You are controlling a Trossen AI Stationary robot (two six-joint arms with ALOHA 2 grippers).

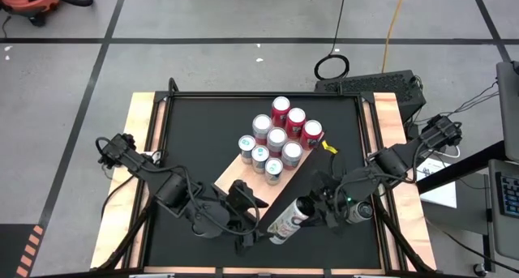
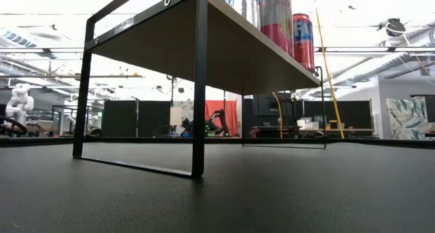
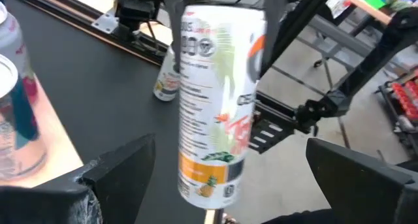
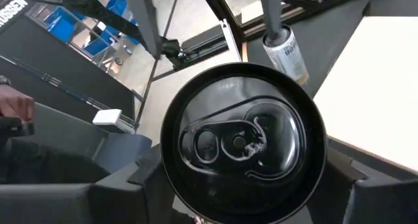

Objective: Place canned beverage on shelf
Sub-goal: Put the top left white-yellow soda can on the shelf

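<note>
A white can (image 1: 285,220) with a black lid (image 4: 241,145) hangs over the table's near right part, held by my right gripper (image 1: 312,209). My left gripper (image 1: 259,227) is open, its two fingers (image 3: 117,172) standing on either side of the can's bottom end (image 3: 209,185) with gaps showing. The shelf (image 1: 235,177), a tan board on a black metal frame (image 2: 198,90), stands in the middle of the table and carries several upright cans (image 1: 276,140) at its far end. Neither gripper shows in the low view. My right gripper pinches the can by its side wall just behind the lidded top end (image 4: 168,164), between its two fingers (image 4: 134,178). The fingers lie along the can and come from the table's right side, slanting down. The can is lifted clear and tilted, its bottom end toward my left gripper.
The shelf's near end (image 1: 243,185) is bare board beside the can. A yellow thing (image 1: 328,146) lies by the shelf's far right corner. A second white can (image 3: 166,87) shows beyond the can. Wooden borders (image 1: 138,148) flank the black tabletop.
</note>
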